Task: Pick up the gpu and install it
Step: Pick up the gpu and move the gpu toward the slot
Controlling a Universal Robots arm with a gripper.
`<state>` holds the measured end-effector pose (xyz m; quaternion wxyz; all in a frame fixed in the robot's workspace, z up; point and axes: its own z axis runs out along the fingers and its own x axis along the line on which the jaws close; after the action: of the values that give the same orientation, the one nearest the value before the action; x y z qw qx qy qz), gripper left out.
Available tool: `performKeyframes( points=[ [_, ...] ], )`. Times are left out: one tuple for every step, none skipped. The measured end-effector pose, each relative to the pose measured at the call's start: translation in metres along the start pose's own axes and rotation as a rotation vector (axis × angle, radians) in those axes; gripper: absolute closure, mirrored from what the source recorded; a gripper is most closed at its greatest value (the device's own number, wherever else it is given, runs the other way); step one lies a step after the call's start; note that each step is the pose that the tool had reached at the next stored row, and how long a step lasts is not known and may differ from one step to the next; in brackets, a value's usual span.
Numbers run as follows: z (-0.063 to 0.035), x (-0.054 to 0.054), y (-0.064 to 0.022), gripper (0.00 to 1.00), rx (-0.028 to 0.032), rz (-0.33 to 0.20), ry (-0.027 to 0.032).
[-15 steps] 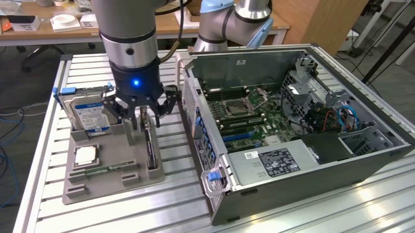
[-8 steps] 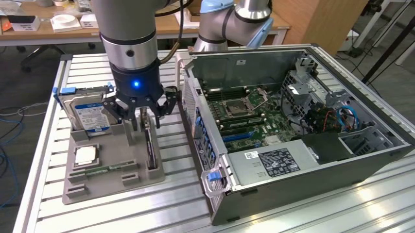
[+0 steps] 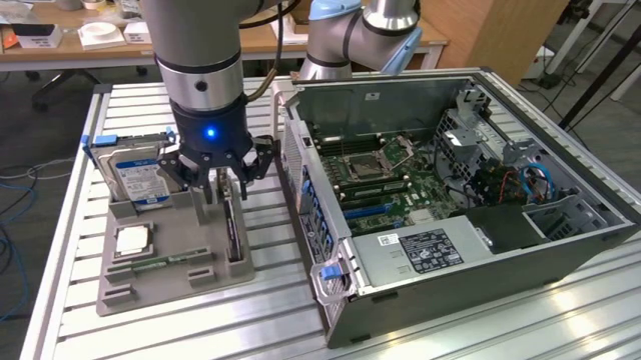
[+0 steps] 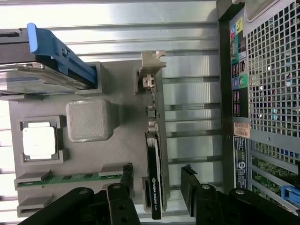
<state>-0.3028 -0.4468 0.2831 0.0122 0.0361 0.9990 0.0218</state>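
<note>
1. Exterior view: the black two-fingered pincer [image 3: 222,178] on the grey robot arm [image 3: 200,45] hangs released over the grey moulded parts tray [image 3: 120,296]. The tray lies on the ribbed aluminium counter [image 3: 281,322], toward nine o'clock of the exterior view. The gpu [image 3: 233,229], a thin dark circuit card, stands on edge in a tray slot at about six o'clock from the pincer, directly beneath its fingers. The open black computer tower case [image 3: 561,247] sits at three o'clock from the tray. The silver hard drive with a blue-white label [image 3: 138,176] is at nine o'clock from the pincer.

2. Wrist view: the pincer [image 4: 157,168] stands wide, with one finger on each side of the gpu [image 4: 153,197] and neither visibly touching it. The card's silvery metal bracket [image 4: 151,82] is at the far end from the fingers. The narrow green memory stick [image 4: 70,179] lies just beside one finger.

3. What could go wrong, in my judgement:
   - The fingers straddle one end, so a lifted card may pivot and jam in its slot.
   - The finger on the memory-stick side could snag the tray wall.
   - A thin card may slip, or its components be pinched.
</note>
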Motion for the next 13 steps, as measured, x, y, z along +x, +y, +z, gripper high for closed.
performKeyframes(
  points=[
    [0.0004, 0.0001, 0.0000, 0.47, 0.0001, 0.000, 0.0001],
    [0.0009, 0.0001, 0.0000, 0.47, 0.0001, 0.000, 0.0001],
    [0.0014, 0.0001, -0.0001, 0.47, 0.0001, 0.000, 0.0000],
    [0.0018, 0.0002, -0.0001, 0.47, 0.0001, 0.000, 0.0000],
    [0.0023, 0.0002, -0.0001, 0.47, 0.0001, 0.000, 0.0000],
    [0.0027, 0.0002, -0.0001, 0.47, 0.0001, 0.000, 0.0000],
    [0.0032, 0.0003, -0.0002, 0.47, 0.0001, 0.000, 0.0000],
    [0.0036, 0.0003, -0.0002, 0.47, 0.0002, 0.000, 0.0001],
    [0.0040, 0.0003, -0.0002, 0.47, 0.0001, 0.000, 0.0000],
    [0.0045, 0.0003, -0.0002, 0.47, 0.0002, 0.000, 0.0001],
    [0.0050, 0.0004, -0.0002, 0.47, 0.0001, 0.000, 0.0000],
    [0.0054, 0.0004, -0.0003, 0.47, 0.0001, 0.000, 0.0001],
    [0.0058, 0.0004, -0.0003, 0.47, 0.0002, 0.000, 0.0001]
  ],
)
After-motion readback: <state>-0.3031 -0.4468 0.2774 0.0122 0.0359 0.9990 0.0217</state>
